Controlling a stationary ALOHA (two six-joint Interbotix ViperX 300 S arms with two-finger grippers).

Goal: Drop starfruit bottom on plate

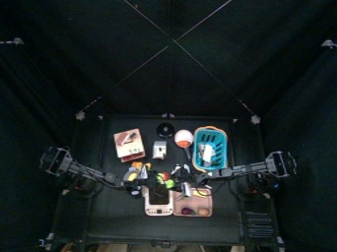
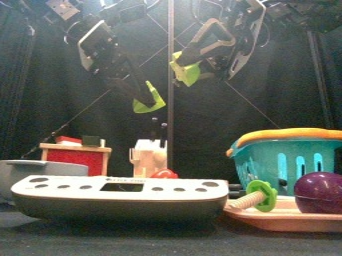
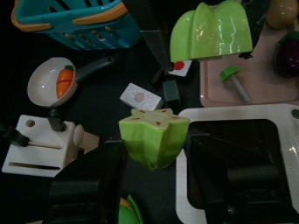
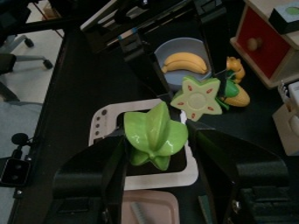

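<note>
The starfruit is in two green halves, both held in the air. My left gripper [image 3: 152,168] is shut on one half [image 3: 155,138], seen in the front view [image 2: 148,98] low and left of centre. My right gripper [image 4: 158,164] is shut on the other half [image 4: 158,136], seen in the front view [image 2: 187,68] higher and to the right. The two halves are close together but apart, above the white toy stove. The pink plate [image 2: 287,217] lies at the front right and holds a purple fruit [image 2: 318,190] and a green-and-white piece [image 2: 258,193].
A teal basket [image 2: 287,160] stands behind the plate. A red-and-white box [image 2: 76,157] and a white knife block stand at the back left. A grey bowl with a banana [image 4: 187,61] sits at the left. A white frying pan [image 3: 52,79] lies near the basket.
</note>
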